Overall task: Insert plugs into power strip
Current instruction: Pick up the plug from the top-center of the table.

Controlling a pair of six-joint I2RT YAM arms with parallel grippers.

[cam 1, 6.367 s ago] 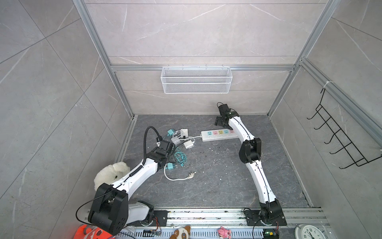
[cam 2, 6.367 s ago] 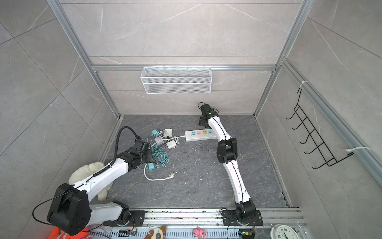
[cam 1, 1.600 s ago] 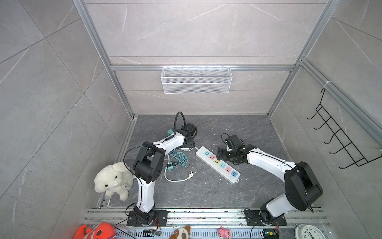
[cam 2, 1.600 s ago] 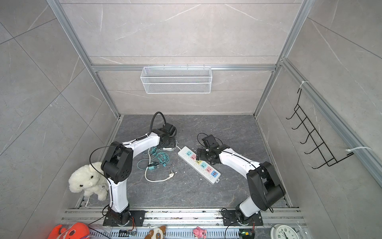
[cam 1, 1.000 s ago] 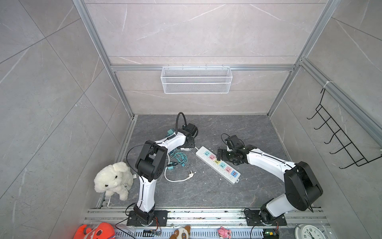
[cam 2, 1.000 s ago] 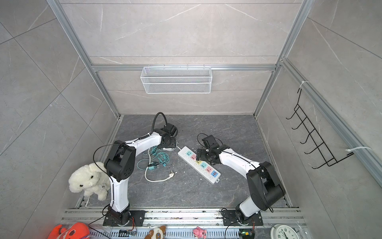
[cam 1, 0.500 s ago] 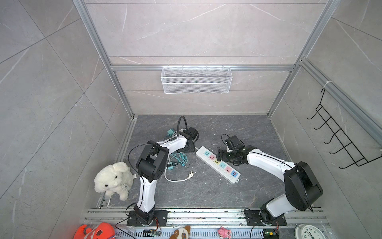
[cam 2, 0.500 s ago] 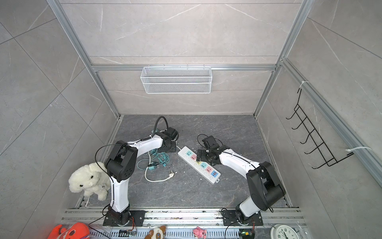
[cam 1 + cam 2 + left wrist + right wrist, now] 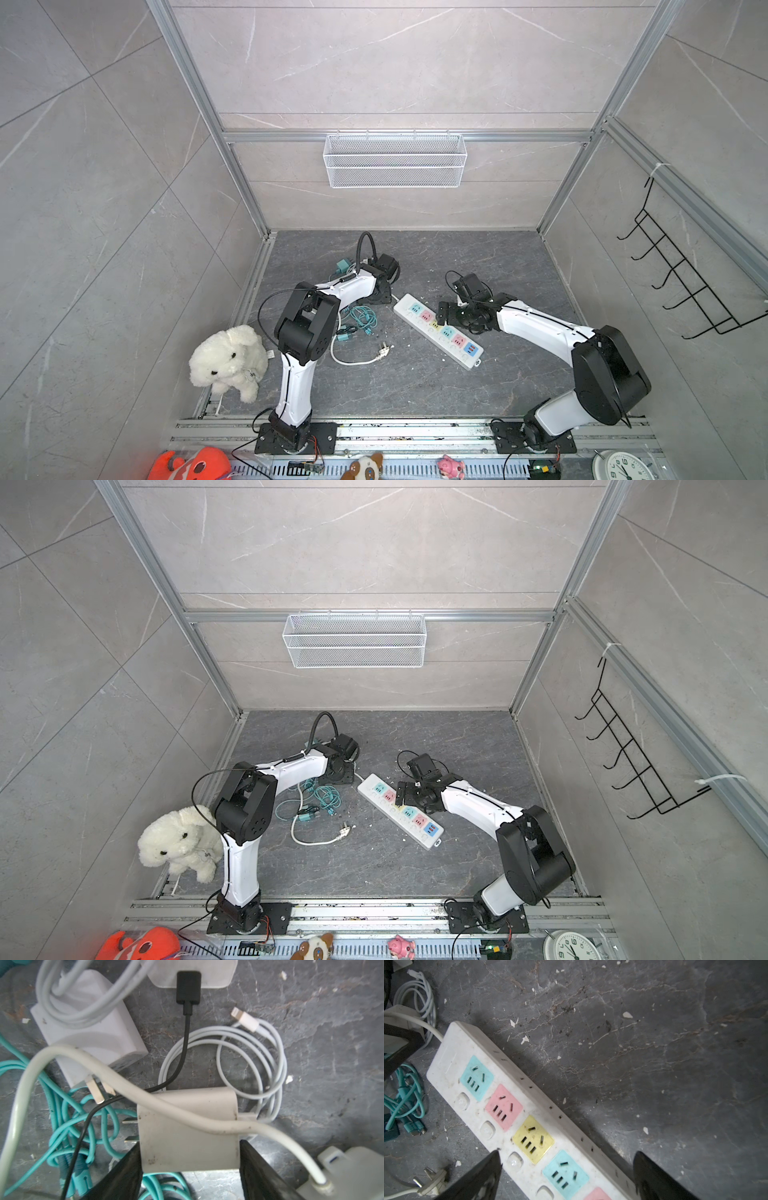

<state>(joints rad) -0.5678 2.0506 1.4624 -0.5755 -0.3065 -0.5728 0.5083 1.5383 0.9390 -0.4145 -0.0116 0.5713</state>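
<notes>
**Left claw on a white plug, right claw wide over the power strip**

The left claw (image 9: 189, 1144) has its black fingers (image 9: 120, 1174) set against two opposite sides of a white plug (image 9: 182, 1157). The plug lies flat on the counter (image 9: 415, 395), its prongs sticking out level with the surface. The strip's thick white cord (image 9: 104, 1068) runs across the top of that plug. Just beside it lie a second white plug (image 9: 93, 1043) under loops of white cable and a third white plug (image 9: 218, 972) with a black cable (image 9: 182, 1053) in it. A coil of white cable (image 9: 270, 1064) and a tangle of teal cable (image 9: 68, 1118) lie there too. In both top views this heap sits left of the counter's middle.

The power strip (image 9: 438, 330) (image 9: 401, 810) lies slantwise near the middle of the counter. Its corded end points toward the back left corner and its other end toward the front right. The right claw (image 9: 568, 1153) stands wide open and holds nothing, with one finger on each side of the strip near the yellow socket (image 9: 532, 1139). The cord ends in a pronged plug (image 9: 384, 349) lying on the counter in front of the heap.
</notes>
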